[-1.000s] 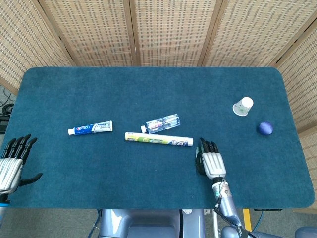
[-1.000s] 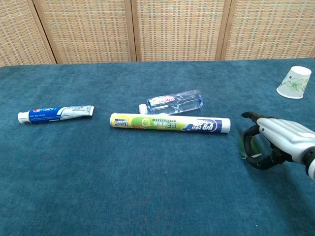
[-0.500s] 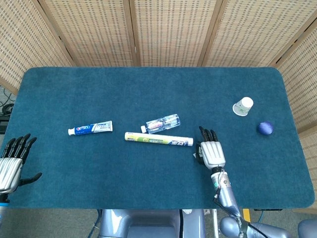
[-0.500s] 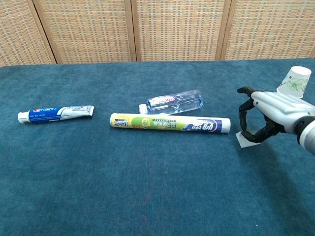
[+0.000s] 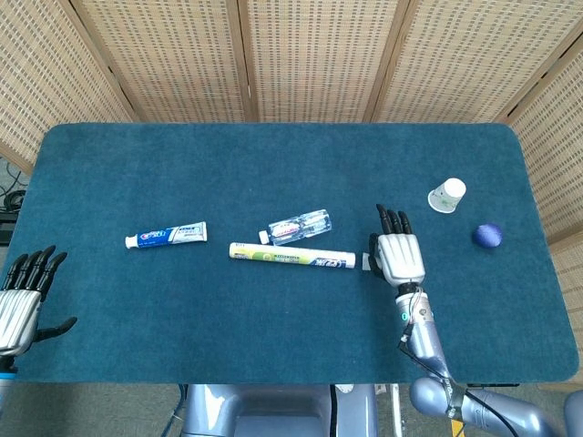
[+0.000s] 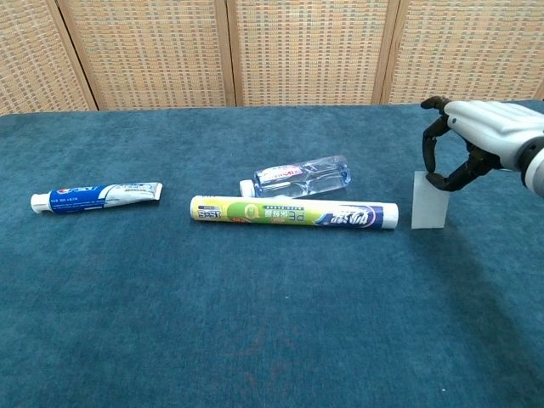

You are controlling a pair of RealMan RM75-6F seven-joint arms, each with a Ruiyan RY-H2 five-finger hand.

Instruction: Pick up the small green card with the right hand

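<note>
Site: robot test bench | My evidence: table (image 5: 273, 346) under blue felt; woven screens (image 5: 310, 55) behind; assorted props, e.g. toothpaste (image 6: 95, 195), bottle (image 6: 299, 176)

Right robot hand (image 6: 476, 144) has risen off the worktop (image 6: 255, 340) and moved away from the robot; small green card (image 6: 429, 201) now hangs upright beneath its fingertips (image 6: 439, 180), pinched at the top edge, lifted clear.

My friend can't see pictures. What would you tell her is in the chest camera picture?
The robot's right hand pinches a small pale card by its top edge, holding it upright above the blue table. To its left lie a long yellow-green tube, a small clear bottle behind it, and a blue-and-white toothpaste tube.
</note>
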